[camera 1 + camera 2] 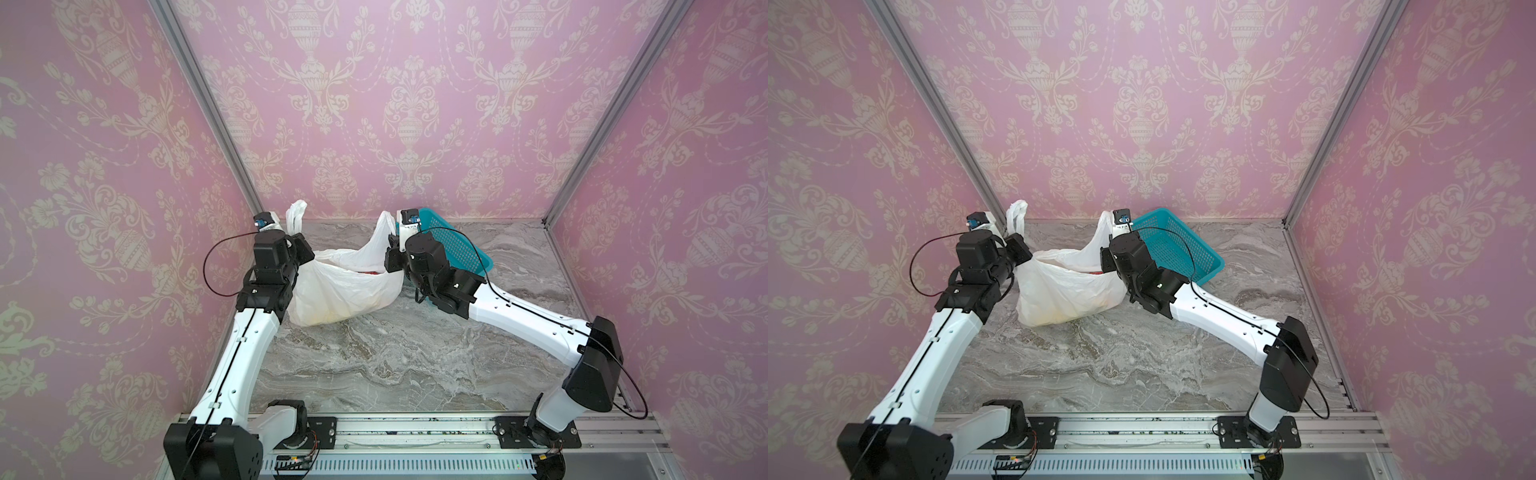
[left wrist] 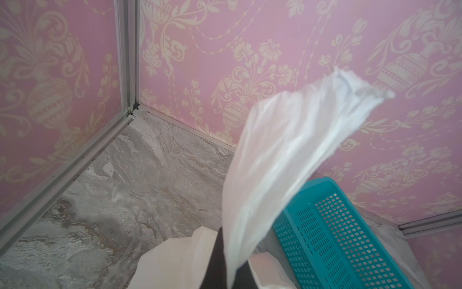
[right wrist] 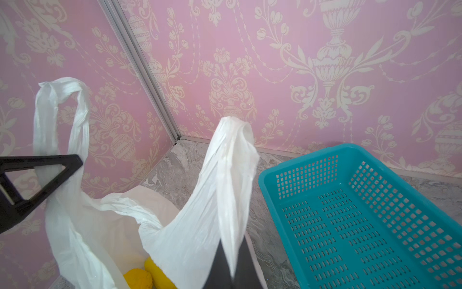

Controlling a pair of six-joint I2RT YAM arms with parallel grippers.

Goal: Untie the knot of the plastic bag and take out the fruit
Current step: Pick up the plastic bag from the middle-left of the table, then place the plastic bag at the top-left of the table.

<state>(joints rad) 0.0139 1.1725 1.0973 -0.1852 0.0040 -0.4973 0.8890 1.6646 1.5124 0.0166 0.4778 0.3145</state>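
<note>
The white plastic bag [image 1: 345, 291] [image 1: 1067, 291] sits at the back left of the marble table, its mouth held wide. My left gripper [image 1: 300, 243] [image 2: 230, 272] is shut on one handle strip [image 2: 287, 155], whose loop [image 3: 60, 100] stands up above it. My right gripper [image 1: 392, 249] [image 3: 231, 270] is shut on the other handle strip [image 3: 225, 187]. The two handles stand apart, and no knot joins them. Yellow fruit [image 3: 138, 279] lies inside the bag, and a bit of red fruit [image 1: 371, 272] shows at the mouth.
A teal perforated basket [image 1: 457, 245] [image 1: 1177, 249] [image 3: 362, 212] stands just right of the bag, behind my right wrist, with nothing in it. Pink patterned walls close the back and both sides. Bare marble lies in front of the bag.
</note>
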